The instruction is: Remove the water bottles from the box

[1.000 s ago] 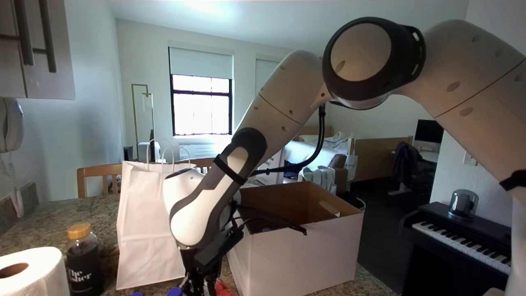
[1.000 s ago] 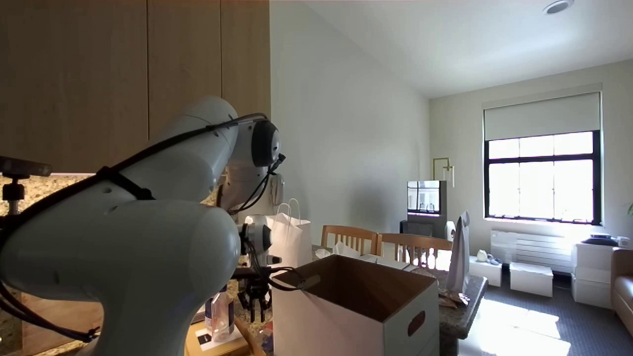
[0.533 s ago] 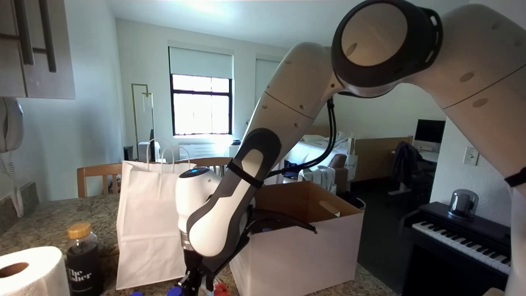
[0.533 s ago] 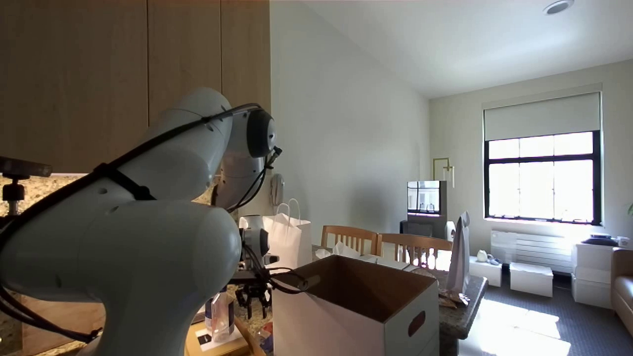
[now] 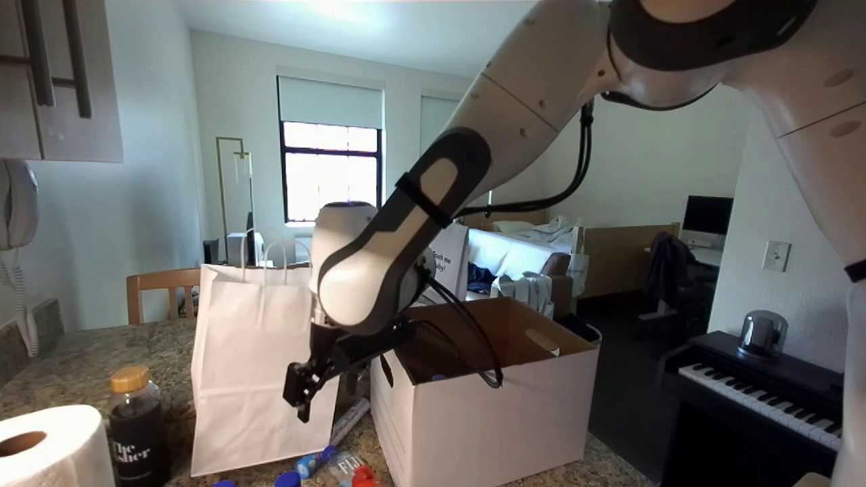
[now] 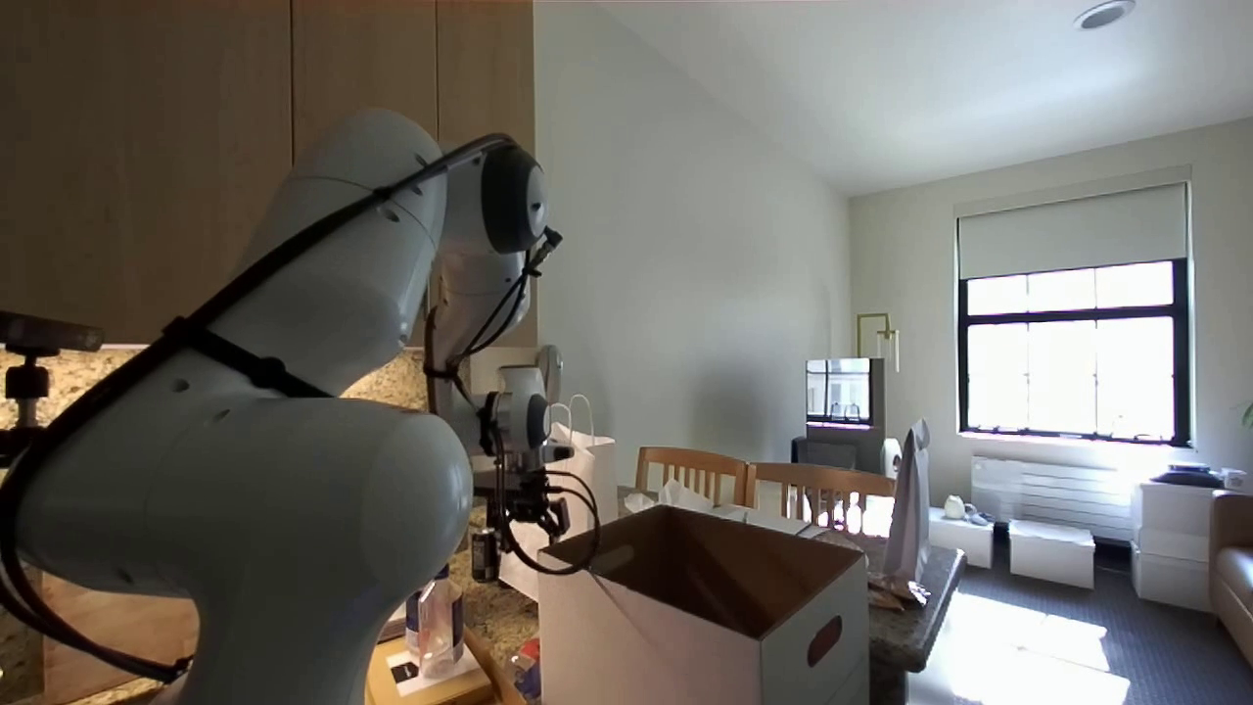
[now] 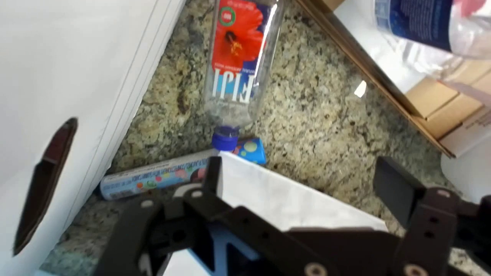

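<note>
Your jaws hang above the bench [image 5: 88, 358], pointing down, and they are spread wide apart. From them, going right, your arm [image 5: 514, 132] slants up to a high bend, then slopes down toward the right edge in an exterior view.

Around you, from the left, there is a fat paper roll [image 5: 64, 450], then a dark bottle [image 5: 139, 429]. Next, a clear water bottle [image 6: 440, 627] stands up on a brown carton [image 6: 465, 690] or inside it; I can't tell which. The white paper bag [image 5: 250, 379] stands close behind your jaws in an exterior view, blocking that way. Then comes a bright tube [image 7: 153, 176], lying flat. A second water bottle [image 7: 239, 61] lies on its side on the bench, its cap end right by the tube. Just beside it, the big white box [image 5: 494, 426] stands open, with that bottle outside it. A black cable [image 5: 496, 383] hangs in front of the box's rim. A speck of blue [image 5: 438, 377] shows inside, too small to name. At the far right is a piano [image 5: 758, 406].
</note>
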Robot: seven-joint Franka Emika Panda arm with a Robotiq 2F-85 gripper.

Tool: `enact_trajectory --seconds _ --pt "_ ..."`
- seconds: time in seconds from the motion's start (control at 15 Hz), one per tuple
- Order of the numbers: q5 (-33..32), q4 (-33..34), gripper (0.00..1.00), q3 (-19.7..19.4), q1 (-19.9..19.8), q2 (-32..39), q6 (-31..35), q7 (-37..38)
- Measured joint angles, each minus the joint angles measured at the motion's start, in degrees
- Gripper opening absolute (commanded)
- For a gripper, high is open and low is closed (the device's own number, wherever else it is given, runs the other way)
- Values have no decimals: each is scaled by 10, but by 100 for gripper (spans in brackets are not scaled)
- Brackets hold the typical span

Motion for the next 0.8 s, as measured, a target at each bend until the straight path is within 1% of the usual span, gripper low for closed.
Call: enact_trajectory --seconds 0.2,0.47,0.67,0.8 --pt "40 -1 100 15 -34 -45 -6 -9" --pt "105 -5 100 33 -86 -86 -17 -51" --pt "164 -18 100 42 -126 -109 -17 -98" --pt "220 -32 100 48 -160 -127 -17 -155"
